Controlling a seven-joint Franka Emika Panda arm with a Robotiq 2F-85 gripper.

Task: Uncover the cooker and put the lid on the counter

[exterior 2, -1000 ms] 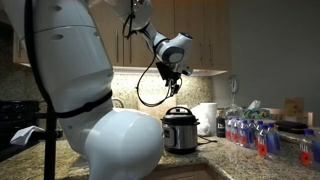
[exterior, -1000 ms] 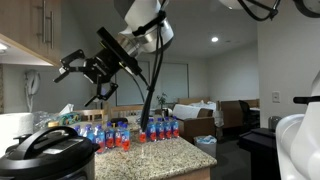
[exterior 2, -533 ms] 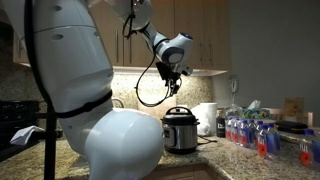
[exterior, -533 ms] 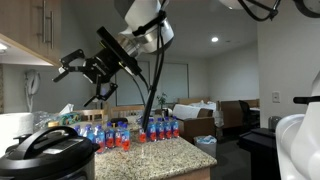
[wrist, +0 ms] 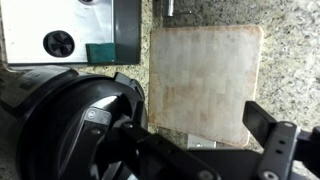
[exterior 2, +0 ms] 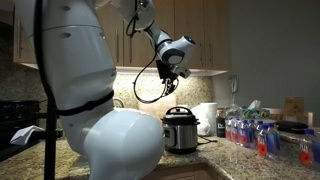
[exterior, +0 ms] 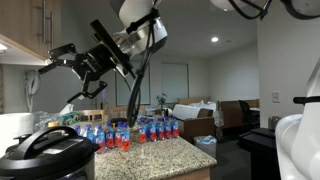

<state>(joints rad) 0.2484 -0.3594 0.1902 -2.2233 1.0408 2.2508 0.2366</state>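
Note:
The cooker (exterior 2: 180, 133) stands on the counter (exterior 2: 215, 148), steel-bodied, with the black lid (exterior 2: 180, 112) sitting on it. In an exterior view the lid (exterior: 45, 150) with its raised handle fills the lower left corner. My gripper (exterior: 60, 52) hangs open high above it, well clear. In an exterior view the gripper (exterior 2: 172, 72) is above the cooker. The wrist view looks down on the ribbed lid (wrist: 65, 125) at lower left. The gripper (wrist: 195, 120) is open there, with one finger (wrist: 268, 125) over the speckled counter (wrist: 290, 50). Nothing sits between the fingers.
A beige cutting board (wrist: 205, 75) lies on the counter beside the cooker. A white appliance (wrist: 60, 35) sits behind it. Rows of capped bottles (exterior: 125, 132) (exterior 2: 250, 130) stand further along the counter. Wall cabinets (exterior: 25, 30) hang overhead, and a white paper towel roll (exterior 2: 207, 118) stands near the cooker.
The arm has barely moved, carrying the open gripper slightly sideways and up above the cooker. The lid and cooker have not moved.

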